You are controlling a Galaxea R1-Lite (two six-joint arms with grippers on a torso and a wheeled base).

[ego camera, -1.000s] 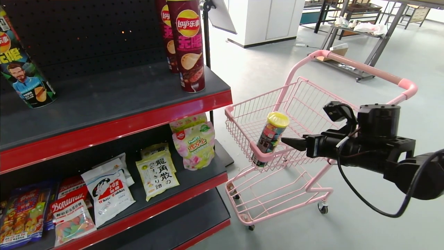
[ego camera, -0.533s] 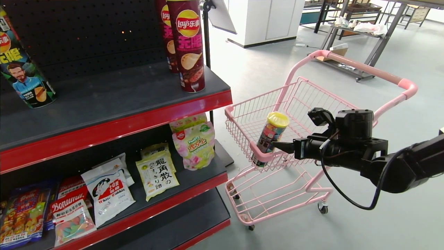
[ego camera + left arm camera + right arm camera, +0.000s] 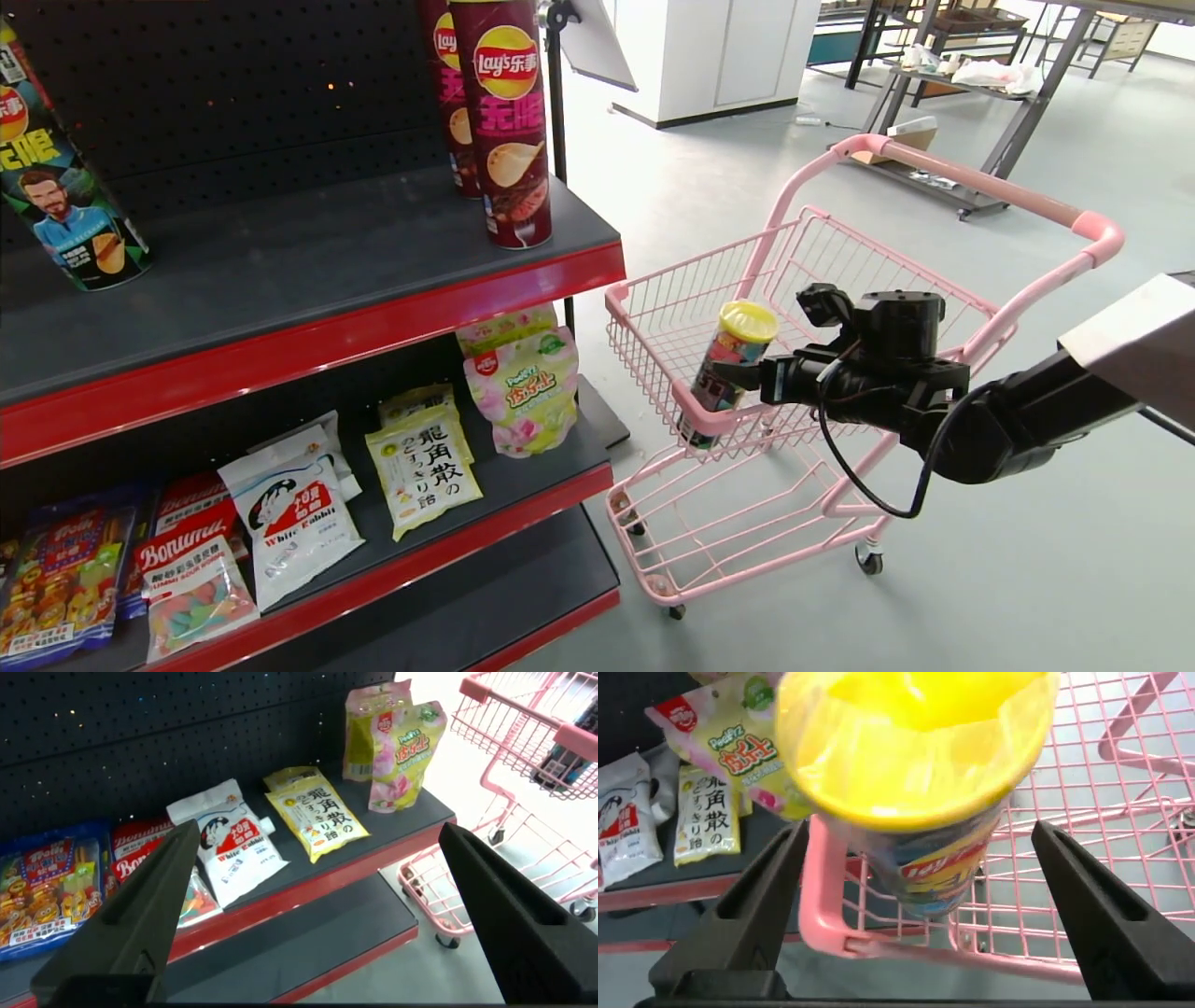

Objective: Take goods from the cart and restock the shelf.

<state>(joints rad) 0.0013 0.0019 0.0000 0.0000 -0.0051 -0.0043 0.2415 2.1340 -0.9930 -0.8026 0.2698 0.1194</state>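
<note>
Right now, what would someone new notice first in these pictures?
The pink cart beside the shelf, with a yellow-lidded can leaning in its basket. The right gripper is open, straddling that can. Tall chip tubes stand on the shelf's upper level, at the end nearest the cart.

A pale grey floor (image 3: 709,177) runs back to a white cabinet (image 3: 719,51) and dark-framed tables (image 3: 1025,119).

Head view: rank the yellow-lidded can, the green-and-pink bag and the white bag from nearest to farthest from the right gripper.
1. Yellow-lidded can, in the cart, between the open fingers of the right gripper.
2. Green-and-pink bag, at the cart-side end of the middle shelf.
3. White bag, farther along that shelf.
</note>
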